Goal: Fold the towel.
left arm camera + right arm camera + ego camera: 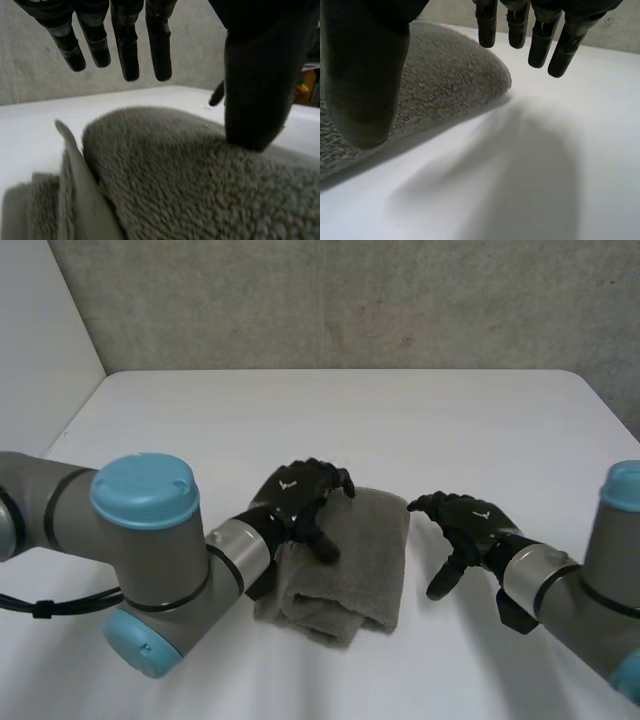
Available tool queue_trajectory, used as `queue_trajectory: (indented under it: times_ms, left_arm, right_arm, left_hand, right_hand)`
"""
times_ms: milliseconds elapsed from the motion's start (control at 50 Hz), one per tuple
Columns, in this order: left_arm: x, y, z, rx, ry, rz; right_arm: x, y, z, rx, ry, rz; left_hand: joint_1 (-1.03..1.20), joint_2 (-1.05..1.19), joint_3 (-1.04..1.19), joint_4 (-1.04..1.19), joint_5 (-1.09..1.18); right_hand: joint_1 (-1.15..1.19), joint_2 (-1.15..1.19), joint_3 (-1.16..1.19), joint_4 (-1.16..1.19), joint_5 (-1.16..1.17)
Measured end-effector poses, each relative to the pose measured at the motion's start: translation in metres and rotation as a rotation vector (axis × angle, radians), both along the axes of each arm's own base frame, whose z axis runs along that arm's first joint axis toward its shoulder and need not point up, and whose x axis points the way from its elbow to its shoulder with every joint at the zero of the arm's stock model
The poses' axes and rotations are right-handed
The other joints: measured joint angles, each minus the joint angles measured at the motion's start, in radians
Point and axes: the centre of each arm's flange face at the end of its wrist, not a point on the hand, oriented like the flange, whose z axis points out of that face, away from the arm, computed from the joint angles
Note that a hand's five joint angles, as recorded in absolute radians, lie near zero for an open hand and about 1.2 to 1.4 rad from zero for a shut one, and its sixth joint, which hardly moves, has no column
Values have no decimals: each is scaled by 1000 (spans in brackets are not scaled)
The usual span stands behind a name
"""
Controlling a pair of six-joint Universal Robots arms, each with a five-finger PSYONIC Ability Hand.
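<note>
Towel: the grey towel (355, 560) lies folded in several layers on the white desk (400, 420). It sits about midway between the desk's left and right edges and closer to the near edge than the far one. Its stacked layers show at its near left corner.
Left hand: the left hand (297, 500) sits over the towel's far left corner. It ends the left arm (140, 530), which reaches in from the desk's left edge.
Left fingers: open. The fingers (127, 50) hang straight and spread above the cloth without touching it. The thumb (257, 85) hovers with its tip over the towel's pile. Nothing is grasped.
Right hand: the right hand (470, 525) hovers over bare desk just beside the towel's right edge, apart from the cloth. It ends the right arm (580, 585), which comes in from the desk's near right corner.
Right fingers: open. They (540, 45) are loosely bent and spread, with the tips above the bare desk and the thumb on the side toward the towel. They hold nothing.
Backdrop: a rough grey wall (350, 300) stands beyond the desk's far edge.
</note>
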Motion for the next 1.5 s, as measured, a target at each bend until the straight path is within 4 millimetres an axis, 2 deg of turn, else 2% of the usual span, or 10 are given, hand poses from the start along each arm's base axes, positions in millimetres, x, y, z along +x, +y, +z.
queue_trajectory:
  times_ms: [160,460,620,840,980,1060,1200,1280,1380,1500]
  left_arm:
    - [6,2,-16,-26,-99,-15]
    - [42,-20,-30,-13,-188,101]
    - [54,-27,-34,2,-211,170]
    - [57,-27,-36,10,-218,184]
    - [57,-31,-4,-53,-162,200]
    - [57,-32,30,-117,-100,214]
    - [61,-30,95,-185,34,277]
    - [69,-28,123,-182,77,347]
    - [79,-30,140,-169,82,429]
    - [86,-35,142,-159,70,469]
  right_arm:
    - [25,-1,-13,-19,-16,-11]
    - [76,14,-18,-75,-31,72]
    - [91,17,-22,-89,-30,94]
    - [95,13,-29,-83,-18,105]
    - [92,14,8,-155,-59,105]
    - [83,11,46,-240,-100,78]
    - [49,-7,112,-382,-145,-45]
    - [27,-16,138,-431,-128,-126]
    - [3,-25,160,-487,-73,-223]
    - [-11,-30,172,-526,-41,-278]
  left_hand:
    - [-83,-111,0,0,-109]
    - [-83,-118,0,0,-137]
    - [-93,-119,0,0,-140]
    - [-112,-143,0,0,-162]
    - [-132,-155,0,0,-173]
    - [-136,-160,0,0,-173]
    - [-136,-160,0,0,-173]
    - [-136,-160,0,0,-173]
    - [-136,-160,0,0,-173]
    - [-136,-160,0,0,-173]
  right_hand:
    - [0,0,0,0,0]
    - [-10,0,0,0,0]
    - [-14,0,0,0,0]
    - [-14,0,0,0,0]
    - [-14,0,0,0,0]
    - [-14,0,0,0,0]
    - [-14,0,0,0,0]
    - [-14,0,0,0,0]
    - [-14,0,0,0,0]
    - [-14,0,0,0,0]
